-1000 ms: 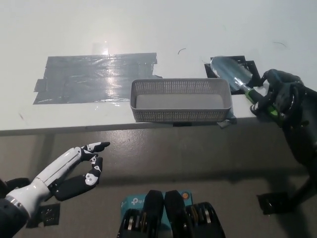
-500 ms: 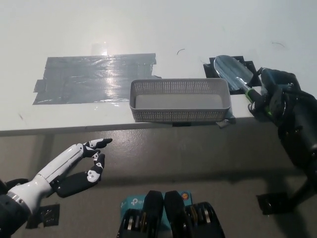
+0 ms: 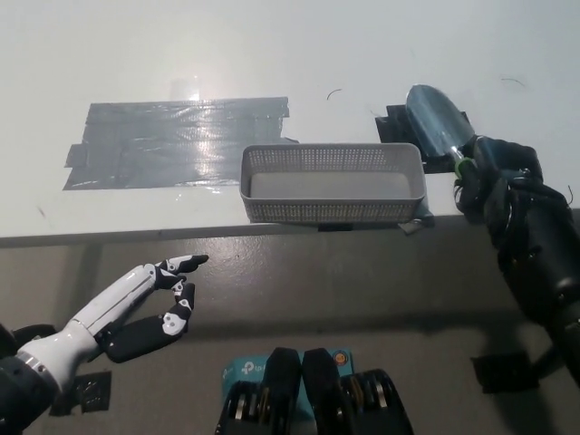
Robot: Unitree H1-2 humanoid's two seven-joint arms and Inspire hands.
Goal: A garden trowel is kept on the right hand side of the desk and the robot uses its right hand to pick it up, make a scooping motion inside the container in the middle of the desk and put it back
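Head view, at about 3 o'clock in the picture: the black right hand [image 3: 497, 181] is closed around the handle of the garden trowel [image 3: 437, 122], with a strip of green grip showing just above the fingers. From the hand, the trowel's shaft and silvery blade run toward 11 o'clock, and the blade sits over a patch of black tape [image 3: 393, 123] on the white desk [image 3: 272, 45]. Whether the blade touches the desk cannot be told. Just beside the hand, toward 9 o'clock, stands the grey perforated container [image 3: 331, 210] near the desk's front edge, apart from the trowel. Beyond it, at 10 o'clock, a wide patch of grey tape [image 3: 172, 140] lies flat on the desk. The white left hand [image 3: 154, 308] rests at 7 o'clock, below the desk's edge, fingers spread and holding nothing.
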